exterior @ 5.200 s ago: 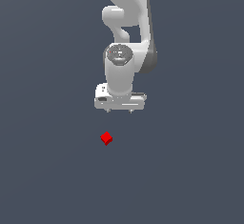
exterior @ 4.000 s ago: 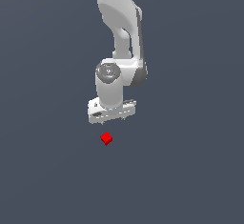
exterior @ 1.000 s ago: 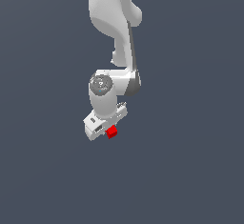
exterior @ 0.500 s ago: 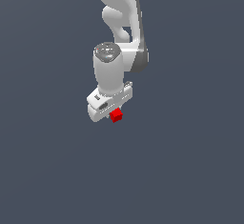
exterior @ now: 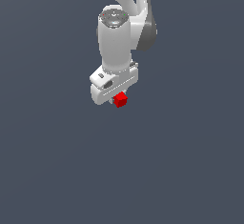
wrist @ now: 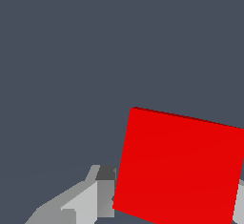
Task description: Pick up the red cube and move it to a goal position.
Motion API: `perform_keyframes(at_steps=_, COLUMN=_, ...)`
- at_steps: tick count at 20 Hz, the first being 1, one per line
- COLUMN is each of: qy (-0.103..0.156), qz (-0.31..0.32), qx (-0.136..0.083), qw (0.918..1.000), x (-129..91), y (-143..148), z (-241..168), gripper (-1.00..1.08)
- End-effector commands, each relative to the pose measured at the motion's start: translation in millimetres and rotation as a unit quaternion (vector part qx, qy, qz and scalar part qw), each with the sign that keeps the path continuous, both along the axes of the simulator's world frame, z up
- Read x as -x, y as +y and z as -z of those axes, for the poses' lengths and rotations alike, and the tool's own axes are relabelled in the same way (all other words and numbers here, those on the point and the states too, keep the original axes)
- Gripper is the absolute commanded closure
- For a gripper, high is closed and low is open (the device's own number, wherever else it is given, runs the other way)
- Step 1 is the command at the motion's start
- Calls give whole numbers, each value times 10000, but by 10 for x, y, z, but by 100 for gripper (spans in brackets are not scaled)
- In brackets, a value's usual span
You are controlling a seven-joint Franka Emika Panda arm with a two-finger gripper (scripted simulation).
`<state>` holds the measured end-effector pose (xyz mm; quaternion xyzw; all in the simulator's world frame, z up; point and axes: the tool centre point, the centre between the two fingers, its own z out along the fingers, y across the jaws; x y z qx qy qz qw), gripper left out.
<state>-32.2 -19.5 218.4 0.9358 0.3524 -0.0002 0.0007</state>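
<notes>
Setting: we record a flat, featureless slate-grey surface filling both views, matte and without edges, seams or markings. Item: the red cube, plain, sharp-edged and evenly bright, sits directly at the tip of the tool, pinched between its closed-in fingers, and in the wrist view its flat face fills much of the frame, slightly tilted. Holder: we note the tool as smooth white blocky plastic under a rounded white arm with a grey joint.
</notes>
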Motion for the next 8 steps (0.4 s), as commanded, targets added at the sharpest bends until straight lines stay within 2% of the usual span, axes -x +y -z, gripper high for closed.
perform_keyframes(at_steps=1, qy=2, qz=2, qx=-2, qw=10000, x=50, y=30, z=-110, gripper=108)
perform_keyframes(at_steps=8, qy=1, qz=2, qx=-5, qw=10000, x=98, y=64, z=-238, gripper=108)
